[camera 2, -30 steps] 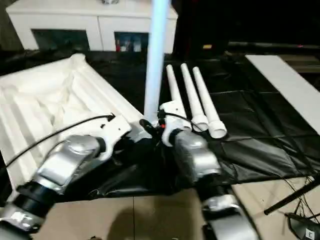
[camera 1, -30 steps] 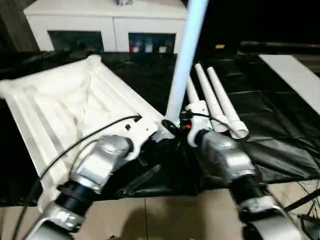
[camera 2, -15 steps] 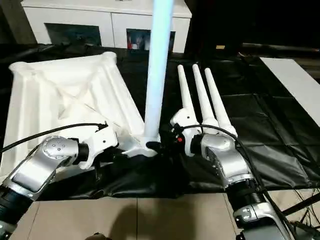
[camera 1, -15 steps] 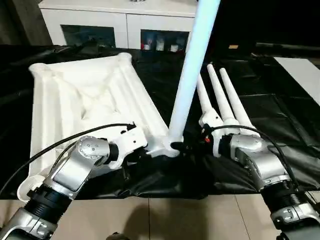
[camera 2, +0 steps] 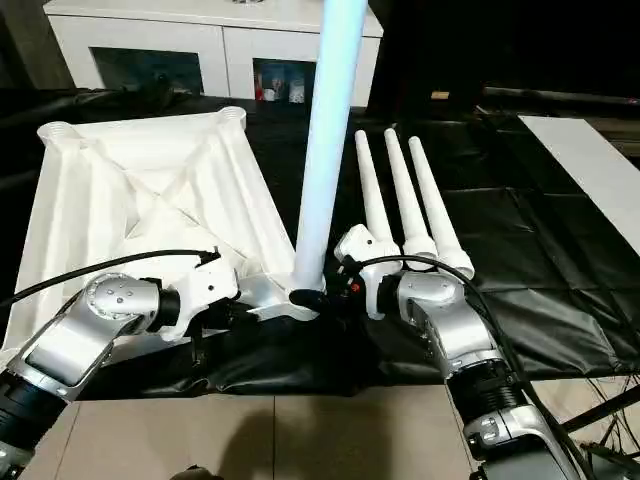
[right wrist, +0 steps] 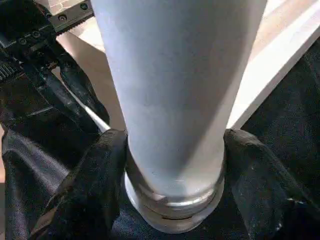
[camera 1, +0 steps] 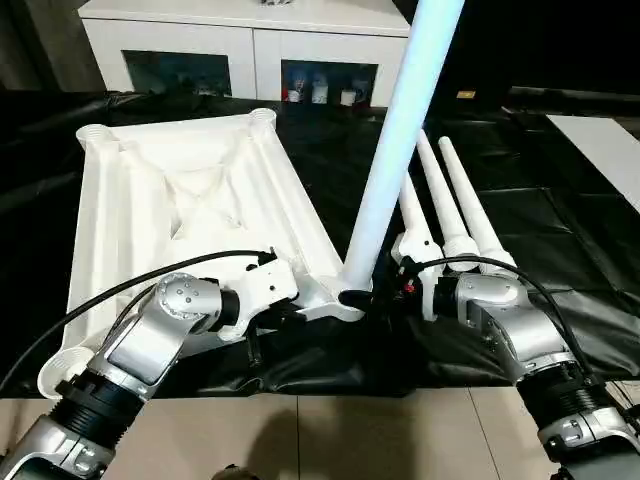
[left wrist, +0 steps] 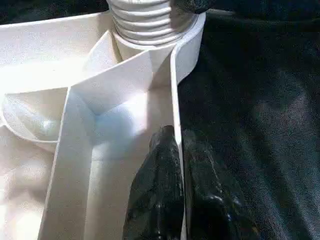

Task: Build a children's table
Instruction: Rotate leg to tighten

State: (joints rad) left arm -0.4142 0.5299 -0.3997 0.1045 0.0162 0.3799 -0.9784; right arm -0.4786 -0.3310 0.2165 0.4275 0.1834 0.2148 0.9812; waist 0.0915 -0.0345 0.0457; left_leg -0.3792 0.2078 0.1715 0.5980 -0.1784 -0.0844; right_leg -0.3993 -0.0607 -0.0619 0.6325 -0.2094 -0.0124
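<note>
- The right gripper (right wrist: 172, 195) had its two black fingers (right wrist: 90, 190) spread wide around the foot of the standing leg (camera 1: 395, 160), one pad on each side and pressed against the tube just above its threaded end. It looked like a grip on the leg, not idle open jaws.
- The left gripper (left wrist: 175, 185) was pinched nearly closed on the thin side rim of the tabletop (camera 1: 170, 200), just beside the near corner socket (camera 1: 345, 297) into which the leg's ribbed end went.
- The leg leaned slightly off upright. Had the right gripper turned or pushed it at that lean, the threads could have crossed or jammed in the socket, I judged.
- The hold sat low on a long, tapered tube. A slack grip could have let the tall top swing over and lever the foot out of the socket.
- The left pinch held only a narrow plastic edge. Strong twisting could have slid the rim out of those fingers, and the upturned tabletop would have skated on the black sheet (camera 1: 560, 300).
- Three spare legs (camera 2: 415, 215) lay side by side just beyond the right wrist; a wide swing could have knocked them rolling.
</note>
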